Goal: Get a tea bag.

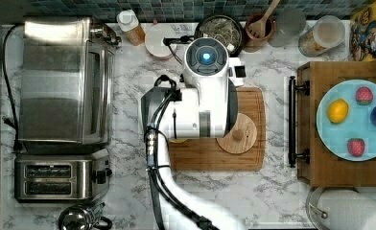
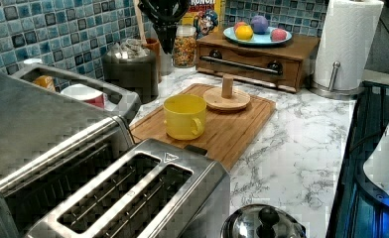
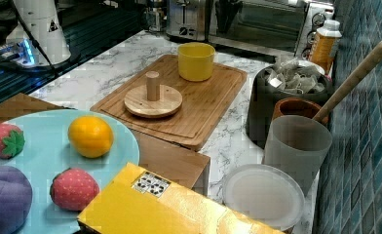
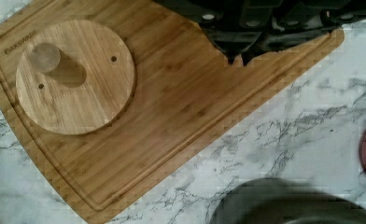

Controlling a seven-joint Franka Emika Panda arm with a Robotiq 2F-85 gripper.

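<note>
The gripper point(image 4: 239, 58), fingers pinched together and empty, hangs above the cutting board point(image 4: 181, 112), near the dark canister of tea bags point(image 3: 292, 75), apparently positioned to reach it.

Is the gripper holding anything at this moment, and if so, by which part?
Nothing is held. The black gripper hangs shut and empty above the bamboo cutting board, its fingertips together with no tea bag between them.

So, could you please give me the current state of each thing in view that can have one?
gripper: shut, empty, above the cutting board's edge.
tea bag container: lid off, full of tea bags.
wooden lid: lying on the cutting board, knob up.
yellow mug: upright on the cutting board.
toaster: slots empty.
frosted cup: upright, contents not visible.
</note>
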